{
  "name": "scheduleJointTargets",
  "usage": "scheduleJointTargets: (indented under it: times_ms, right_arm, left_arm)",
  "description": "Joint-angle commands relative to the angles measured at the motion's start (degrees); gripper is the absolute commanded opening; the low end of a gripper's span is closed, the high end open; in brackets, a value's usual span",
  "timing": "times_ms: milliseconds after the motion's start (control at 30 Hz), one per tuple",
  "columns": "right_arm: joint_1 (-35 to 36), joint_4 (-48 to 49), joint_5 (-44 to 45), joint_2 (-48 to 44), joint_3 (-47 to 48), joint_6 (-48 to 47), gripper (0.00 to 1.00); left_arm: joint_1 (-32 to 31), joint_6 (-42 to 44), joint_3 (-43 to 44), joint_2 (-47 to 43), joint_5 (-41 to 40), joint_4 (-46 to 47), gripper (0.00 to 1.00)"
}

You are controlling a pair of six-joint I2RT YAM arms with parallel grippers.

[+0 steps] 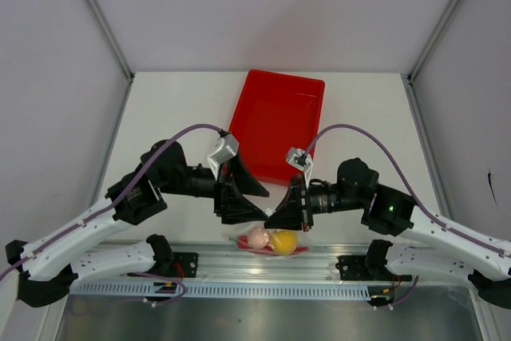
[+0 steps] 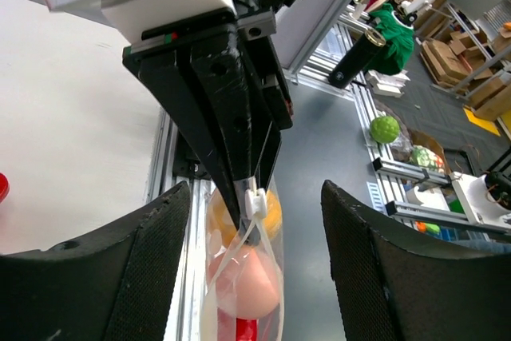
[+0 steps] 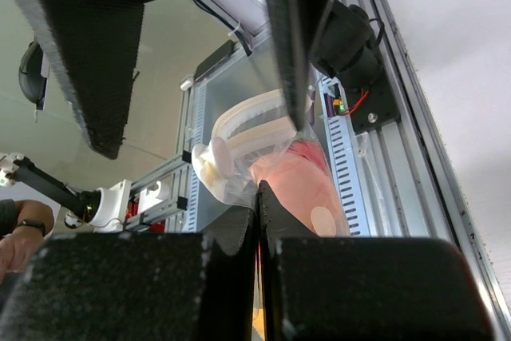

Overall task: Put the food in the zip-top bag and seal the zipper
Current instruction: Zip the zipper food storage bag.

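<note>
The zip-top bag (image 1: 270,243) hangs at the table's front edge, over the metal rail. Inside it are the yellow fruit (image 1: 285,241), the pale pink ball (image 1: 257,236) and the red chili (image 1: 301,250). My right gripper (image 3: 257,189) is shut on the bag's top edge, beside the white zipper strip (image 3: 247,121). In the left wrist view the bag (image 2: 243,277) hangs from the right gripper's black fingers at the white slider (image 2: 255,200), with the fruit (image 2: 274,212), ball (image 2: 254,281) and chili (image 2: 246,330) inside. My left gripper (image 2: 255,189) is open, its fingers on either side of the bag, not touching.
The large red tray (image 1: 275,121) lies behind the grippers at the table's middle back. The aluminium rail (image 1: 239,265) with both arm bases runs along the front edge. White walls enclose the table on three sides.
</note>
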Motion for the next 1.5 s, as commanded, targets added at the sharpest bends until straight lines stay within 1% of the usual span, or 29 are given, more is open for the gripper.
scheduleJointTargets:
  times_ms: [0, 167, 333, 467, 733, 833, 867, 933, 967, 1033, 1067, 1133, 1167, 1267, 1367, 1467]
  right_arm:
    - [0.15, 3.27, 0.15, 0.88, 1.6, 0.87, 0.0]
    - [-0.38, 3.71, 1.47, 1.49, 1.86, 1.4, 0.0]
    - [-0.64, 4.42, 1.11, 1.85, 1.86, 1.23, 0.0]
    - [-0.64, 5.03, 1.9, 1.32, 1.25, 1.57, 0.0]
    - [-0.73, 5.47, 2.52, 0.97, 1.07, 1.75, 0.0]
    - [-0.82, 5.21, 2.7, 0.79, 1.07, 1.66, 0.0]
    - [-0.82, 5.21, 2.7, 0.62, 1.07, 1.66, 0.0]
    - [-0.82, 5.03, 2.96, 0.53, 0.98, 1.75, 0.0]
    - [-0.82, 5.12, 2.96, 0.27, 0.89, 1.84, 0.0]
    - [-0.82, 5.03, 3.22, 0.09, 0.72, 2.01, 0.0]
    - [-0.91, 5.12, 3.31, -0.09, 0.63, 2.1, 0.0]
    - [-0.82, 5.38, 3.23, -0.44, 0.45, 2.02, 0.0]
    - [-0.91, 5.3, 3.23, -0.53, 0.37, 1.84, 0.0]
    - [-0.82, 4.51, 3.14, -1.05, 0.45, 0.88, 0.0]
    - [-0.73, 4.07, 2.7, -1.23, 0.45, 0.44, 0.0]
    - [-0.56, 3.89, 0.77, -1.14, 0.54, -0.27, 0.0]
  left_arm:
    - [-0.82, 2.15, 0.66, -1.57, -2.73, -0.88, 0.68]
    - [-1.43, 3.03, 0.13, -2.37, -4.49, -2.81, 0.6]
    - [-1.96, 3.65, -0.31, -2.54, -5.54, -3.43, 0.6]
    - [-2.31, 4.0, 0.13, -1.58, -5.37, -3.6, 0.63]
    - [-3.54, 4.79, 1.18, -0.17, -6.25, -4.22, 0.62]
    - [-3.72, 4.88, 1.36, 0.09, -6.25, -4.31, 0.53]
    - [-3.72, 4.96, 1.36, 0.09, -6.25, -4.48, 0.47]
    - [-3.72, 5.05, 1.36, 0.1, -6.78, -4.75, 0.39]
    - [-3.72, 5.05, 1.45, 0.01, -6.95, -4.75, 0.33]
    - [-3.72, 5.05, 1.89, -0.17, -7.39, -5.45, 0.29]
    - [-3.72, 4.88, 1.89, -0.26, -7.57, -5.8, 0.24]
    - [-3.72, 4.79, 2.15, -0.26, -7.83, -6.42, 0.19]
    - [-3.72, 4.79, 2.15, -0.43, -8.01, -6.59, 0.12]
    - [-3.72, 4.53, 2.59, -0.61, -9.06, -7.91, 0.01]
    - [-3.72, 3.91, 4.34, 0.62, -9.15, -10.63, 0.01]
    - [-3.72, 2.95, 5.23, 1.76, -8.27, -10.99, 0.01]
